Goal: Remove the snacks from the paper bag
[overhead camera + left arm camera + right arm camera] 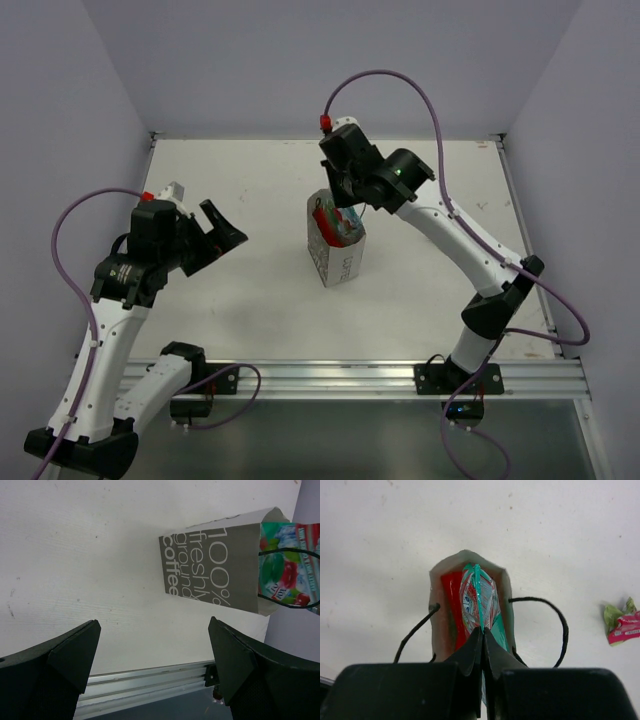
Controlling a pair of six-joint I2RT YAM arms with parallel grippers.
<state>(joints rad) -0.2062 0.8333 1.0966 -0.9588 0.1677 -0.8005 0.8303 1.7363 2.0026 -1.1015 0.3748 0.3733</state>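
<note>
You had the right gripper closed, its fingers pinched together on the top edge of the teal packet, directly above the open mouth of the paper bag. The bag stood upright on the table near its middle, a little to the right, with the lettered face turned toward the near edge. The teal packet was already drawn well up out of the bag, its upper part projecting above the rim. A red packet stood inside as well, pressed against the teal one. The black loop handles hung outward on either side of the mouth. A small pink-red packet, crumpled and with a green end, lay on the table apart from the bag, seen at the right edge of the right wrist view. Your left gripper was held above the table well to the left of the bag, jaws spread wide, pointing toward the bag and touching neither bag nor packets
</note>
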